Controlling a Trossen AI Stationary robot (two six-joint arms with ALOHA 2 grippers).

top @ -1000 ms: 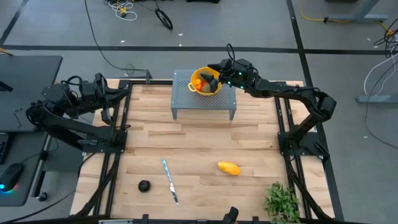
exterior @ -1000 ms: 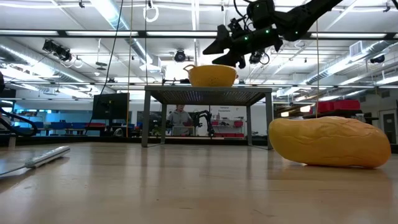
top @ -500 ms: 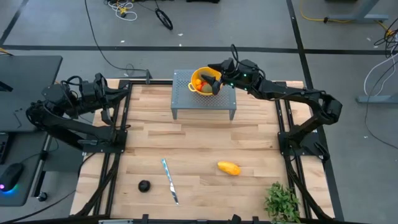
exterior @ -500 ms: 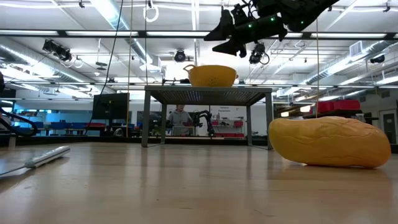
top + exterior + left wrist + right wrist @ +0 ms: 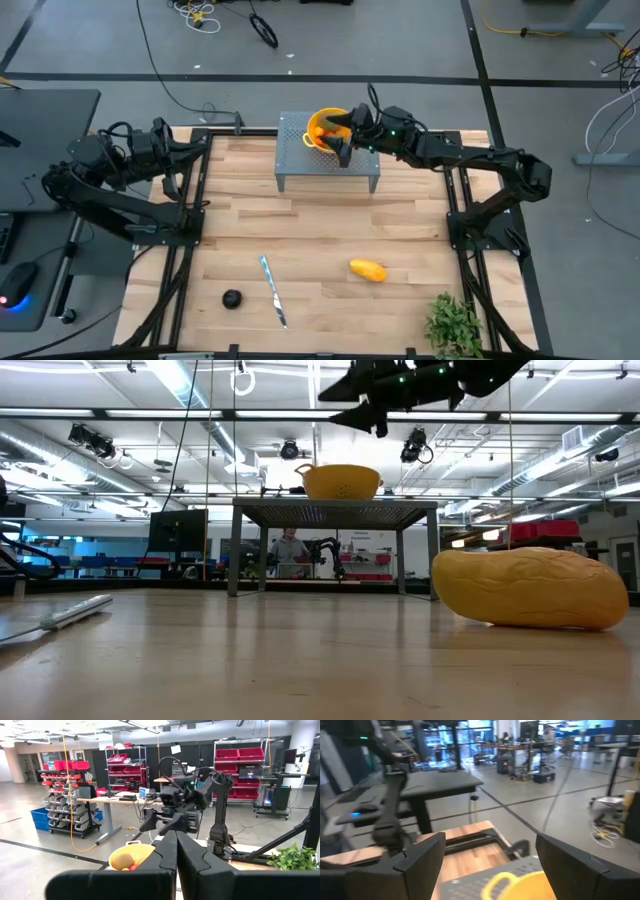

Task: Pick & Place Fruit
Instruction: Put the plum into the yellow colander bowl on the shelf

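Observation:
A yellow bowl (image 5: 322, 128) stands on a grey perforated stand (image 5: 328, 160) at the table's far middle. It holds small fruit pieces (image 5: 123, 862). My right gripper (image 5: 342, 140) hovers open and empty above the bowl (image 5: 341, 480), well clear of its rim; the low view shows my right gripper (image 5: 358, 398) high over it. A yellow-orange oblong fruit (image 5: 368, 270) and a dark round fruit (image 5: 232, 298) lie on the near part of the table. My left gripper (image 5: 176, 855) is shut and empty, held back at the table's left side.
A slim silver knife (image 5: 273, 290) lies between the two loose fruits. A leafy green plant (image 5: 455, 325) stands at the near right corner. Bare wood lies between the stand and the near fruits.
My right gripper has risen from just over the bowl's rim to well above it, swinging a little toward the table's near edge, its fingers staying open. The bowl and the fruit have kept their places.

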